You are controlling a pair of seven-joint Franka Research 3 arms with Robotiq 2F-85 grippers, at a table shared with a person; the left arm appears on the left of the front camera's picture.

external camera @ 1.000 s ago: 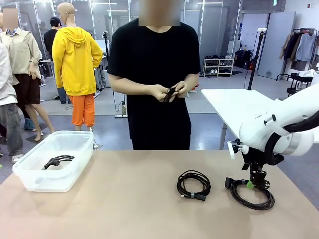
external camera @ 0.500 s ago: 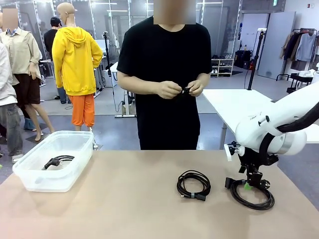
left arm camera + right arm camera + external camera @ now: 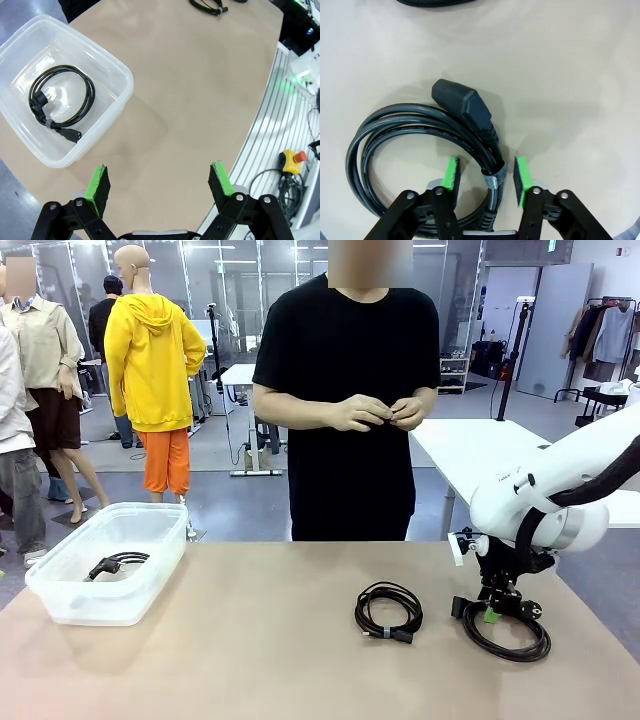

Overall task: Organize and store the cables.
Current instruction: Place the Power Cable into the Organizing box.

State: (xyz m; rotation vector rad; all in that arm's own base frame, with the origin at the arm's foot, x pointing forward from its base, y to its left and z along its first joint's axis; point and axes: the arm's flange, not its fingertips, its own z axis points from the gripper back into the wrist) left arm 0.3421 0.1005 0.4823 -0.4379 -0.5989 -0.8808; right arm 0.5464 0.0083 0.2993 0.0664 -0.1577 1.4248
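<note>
Two coiled black cables await storage on a shared table. The right gripper (image 3: 486, 175) hangs low over the outer coil (image 3: 395, 120), its green pads (image 3: 451, 173) partly spread and straddling the bundle at the grey tie (image 3: 493, 176), closed on nothing yet. The coil's plug (image 3: 462, 100) points toward 11 o'clock in the right wrist view.

Seen from the front, that coil lies at 4 o'clock on the table (image 3: 250, 660), with a second coil (image 3: 388, 612) near it toward 9 o'clock. A third coil (image 3: 118, 563) rests inside the clear bin (image 3: 85, 608) at 9 o'clock. The left gripper (image 3: 161, 182) hovers over bare tabletop, jaws spread wide, holding nothing. A person at 12 o'clock works something small between both hands (image 3: 355, 413); what it is cannot be made out.

A pinch that catches only some strands at the tie could likely let the loops sag and unwind on the lift. The heavy plug might swing and snag the bin's rim. The outer coil also sits close to the table's 3 o'clock edge, so a sideways nudge could push it over.

Broad bare tabletop lies between the second coil and the bin, though a straight path passes over that second coil. The bin has spare floor beside its coil.
</note>
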